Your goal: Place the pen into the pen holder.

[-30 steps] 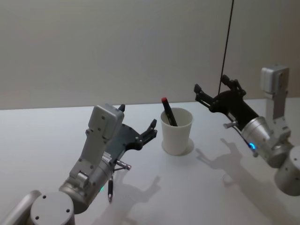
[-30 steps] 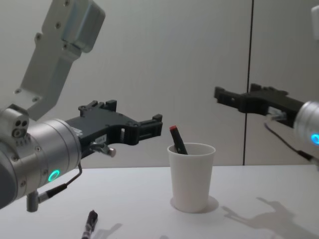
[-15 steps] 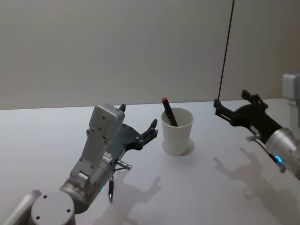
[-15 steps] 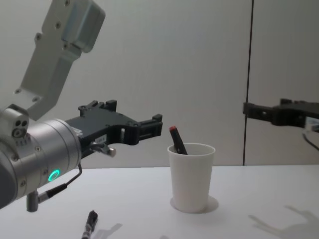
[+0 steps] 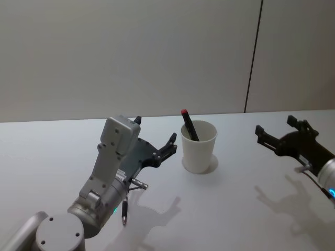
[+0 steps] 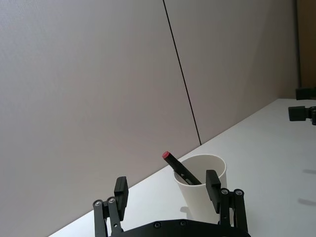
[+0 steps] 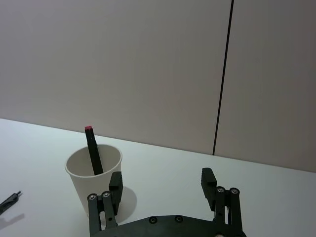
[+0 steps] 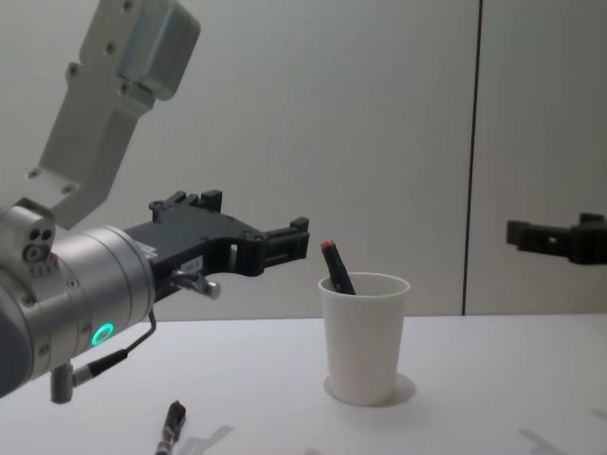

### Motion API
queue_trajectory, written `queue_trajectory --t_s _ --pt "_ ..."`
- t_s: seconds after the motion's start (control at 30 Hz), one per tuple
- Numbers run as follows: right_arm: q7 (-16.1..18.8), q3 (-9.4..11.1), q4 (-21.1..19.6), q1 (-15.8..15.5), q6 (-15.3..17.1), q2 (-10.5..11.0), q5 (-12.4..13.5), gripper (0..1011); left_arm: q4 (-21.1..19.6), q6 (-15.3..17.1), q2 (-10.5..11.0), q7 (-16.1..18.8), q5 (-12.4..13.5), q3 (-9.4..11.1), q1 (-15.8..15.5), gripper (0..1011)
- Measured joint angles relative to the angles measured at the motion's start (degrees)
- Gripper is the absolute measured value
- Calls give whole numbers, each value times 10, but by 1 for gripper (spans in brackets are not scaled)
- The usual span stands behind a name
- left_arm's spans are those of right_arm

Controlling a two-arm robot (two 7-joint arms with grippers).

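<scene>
The pen [image 5: 189, 127] leans inside the white pen holder [image 5: 198, 151], its red tip above the rim. Just left of the pen holder, the left end effector [image 5: 155, 132] hangs spread wide, empty. Well right of it, the right end effector [image 5: 275, 129] is likewise spread, gripping nothing. A second pen [image 5: 124, 210] lies on the table [image 5: 235, 209].

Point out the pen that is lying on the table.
The dark pen lying flat on the table beside the left arm. The other pen, red-tipped, stands leaning inside the white cup.
</scene>
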Motion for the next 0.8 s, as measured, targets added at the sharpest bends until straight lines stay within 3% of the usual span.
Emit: queue_trajectory --t_s 0.4,0.8 --pt "-10 13 -44 -41 24 25 16 1001 0 0 0 0 0 0 0 1004" --pt "-13 18 -62 -58 34 36 22 1001 0 0 -1 0 1 0 1 1004"
